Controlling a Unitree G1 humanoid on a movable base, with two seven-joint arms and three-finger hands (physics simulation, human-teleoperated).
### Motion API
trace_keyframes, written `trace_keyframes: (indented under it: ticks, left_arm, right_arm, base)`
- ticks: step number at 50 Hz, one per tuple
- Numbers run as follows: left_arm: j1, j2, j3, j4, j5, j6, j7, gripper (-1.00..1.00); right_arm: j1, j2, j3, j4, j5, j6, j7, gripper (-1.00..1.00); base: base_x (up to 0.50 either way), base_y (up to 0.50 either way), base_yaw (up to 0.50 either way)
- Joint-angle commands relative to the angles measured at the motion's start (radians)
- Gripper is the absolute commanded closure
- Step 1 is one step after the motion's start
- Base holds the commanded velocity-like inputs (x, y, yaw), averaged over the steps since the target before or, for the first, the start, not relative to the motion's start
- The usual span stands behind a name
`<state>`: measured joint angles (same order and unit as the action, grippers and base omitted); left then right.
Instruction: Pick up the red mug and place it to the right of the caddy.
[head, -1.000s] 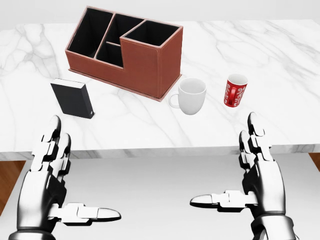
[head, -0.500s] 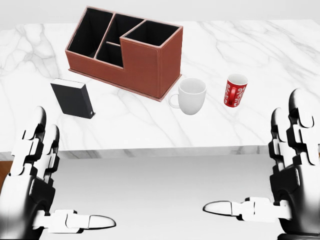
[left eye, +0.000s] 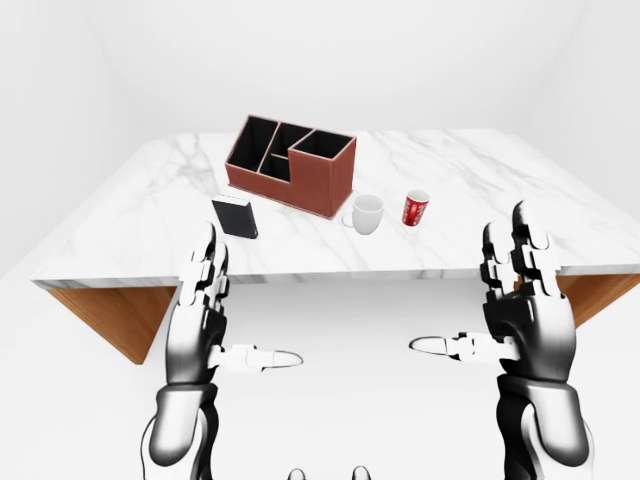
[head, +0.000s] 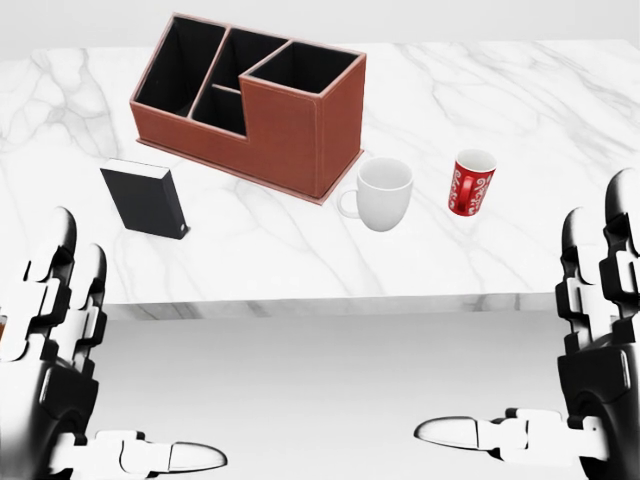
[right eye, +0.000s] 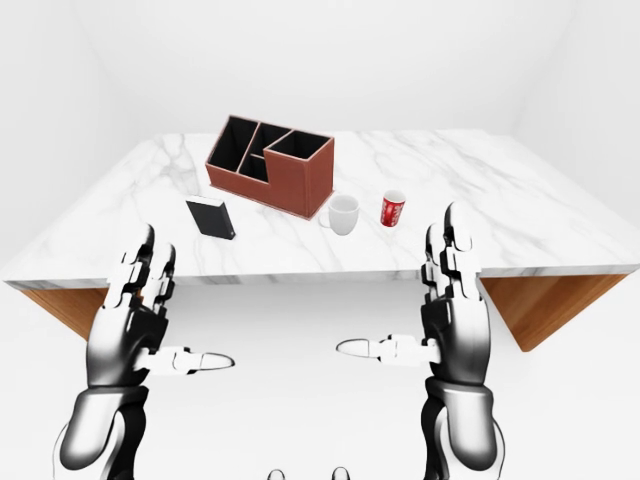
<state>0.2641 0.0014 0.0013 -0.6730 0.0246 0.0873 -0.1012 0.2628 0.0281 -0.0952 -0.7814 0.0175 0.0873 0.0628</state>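
1. Hands: my right hand (head: 590, 340) and left hand (head: 55, 350) hang below the table (head: 560, 110) edge, fingers spread, holding nothing.
2. Red mug (head: 471, 181) stands centre-right in the head view, just right of the white mug (head: 382, 192); caddy (head: 250, 100) upper left.
3. Risk, as I judge it: reaching in from the left could knock the white mug; the red mug may tip.

The table (head: 520, 90) has a polished white marble top veined in grey, and its underside (left eye: 110, 312) looks like warm brown wood. The caddy (head: 290, 125) shows a fine woven or leather-like reddish-brown skin with a matt black lining. The red mug (head: 471, 182) is glossy, ceramic-looking, with white patterning; the white mug (head: 382, 192) is smooth and softly shiny. The black box (head: 146, 198) is matt. Both hands, left hand (left eye: 205, 318) and right hand (left eye: 523, 306), are black with white plastic-looking plates
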Motion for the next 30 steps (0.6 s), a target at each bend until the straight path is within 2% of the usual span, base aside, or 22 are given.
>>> trace_keyframes:
  ticks: [1,8,30]
  left_arm:
    - [0.005,0.001,0.002,-0.015,0.0,0.0,-0.005,-1.0]
    - [0.037,0.002,-0.003,-0.079,-0.001,0.0,-0.015,-1.0]
    - [0.037,-0.005,0.015,-0.089,-0.005,0.0,-0.026,-1.0]
  right_arm:
    - [-0.002,0.005,-0.027,-0.004,0.041,0.0,0.02,-1.0]
    - [0.007,0.003,-0.011,-0.004,0.035,0.0,0.029,-1.0]
    - [0.009,0.004,-0.018,-0.01,0.04,0.0,0.034,-1.0]
  base:
    - [0.5,0.0,0.0]
    - [0.5,-0.02,0.0]
    - [0.5,-0.03,0.0]
